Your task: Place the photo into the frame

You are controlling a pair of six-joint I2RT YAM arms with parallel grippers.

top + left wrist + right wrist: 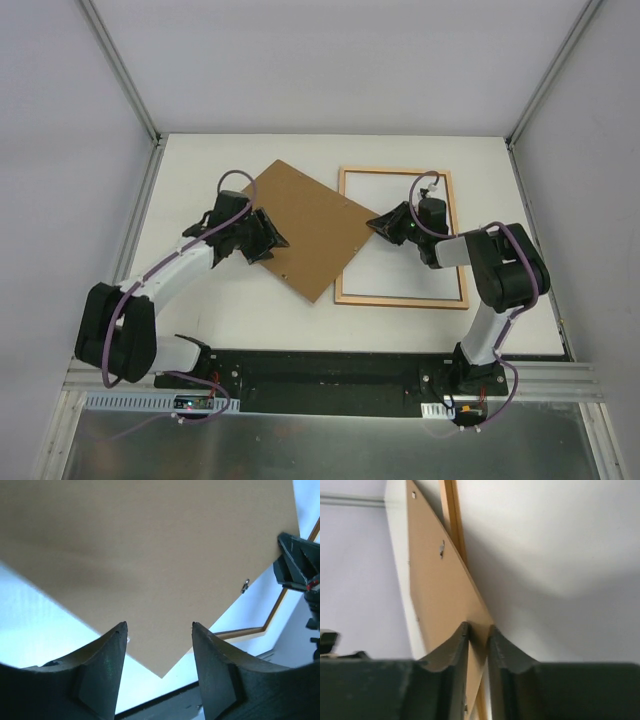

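Top view: your right hand [383, 226] pinches the brown board's [300, 228] right corner, over the frame's [401, 238] left rail on the worktop [200, 160]; photo not discernible.
Left wrist: your left hand [159, 630] gapes, board between fingers.
Right wrist: fingers [451, 650] clamp board edge.

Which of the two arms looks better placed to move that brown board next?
The right one, probably. Its end effector is pinched on the corner of the brown board beside the frame, while the left end effector stands open over the board's opposite edge.
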